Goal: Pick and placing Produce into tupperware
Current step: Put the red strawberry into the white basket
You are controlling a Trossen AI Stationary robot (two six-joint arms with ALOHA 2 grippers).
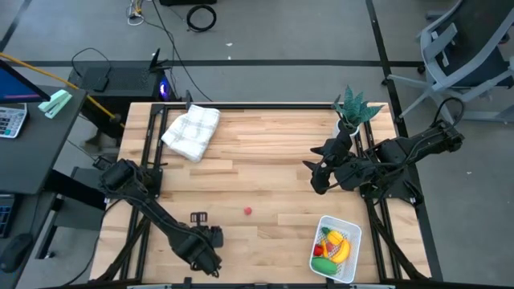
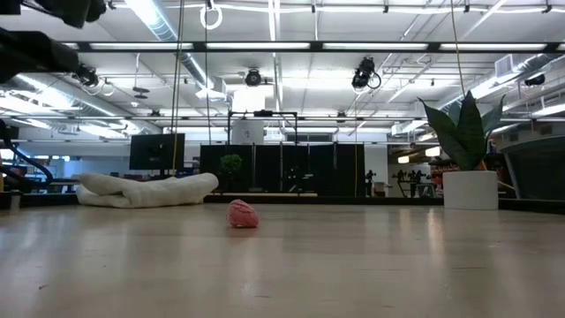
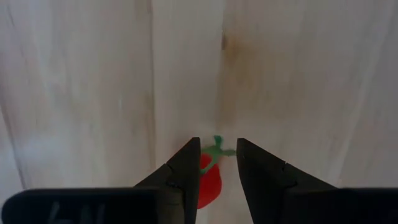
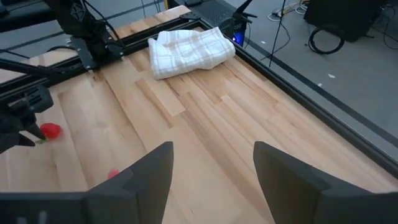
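Note:
My left gripper (image 1: 198, 217) is near the table's front left, pointing down and part open over a small red produce piece with a green stem (image 3: 210, 180). The piece also shows in the right wrist view (image 4: 50, 130). A second tiny red piece (image 1: 247, 211) lies on the bare wood right of it and shows in the low view (image 2: 243, 214). The white basket (image 1: 347, 222) stands at the front right and holds a yellow banana (image 1: 340, 249), a green piece (image 1: 323, 265) and other small produce. My right gripper (image 1: 315, 178) is open and empty above the table's middle right. My left gripper reaches for the red piece's body (image 3: 205, 177) with its two fingers, coming from above and pointing down. The green stem (image 3: 219, 149) sticks out past the fingertips. The piece still lies on the table.
A white checked cloth (image 1: 191, 131) lies bunched at the far left. A green spiky plant in a white pot (image 1: 353, 108) stands at the far right, close behind my right arm. Bare wood lies between the loose red piece and the basket.

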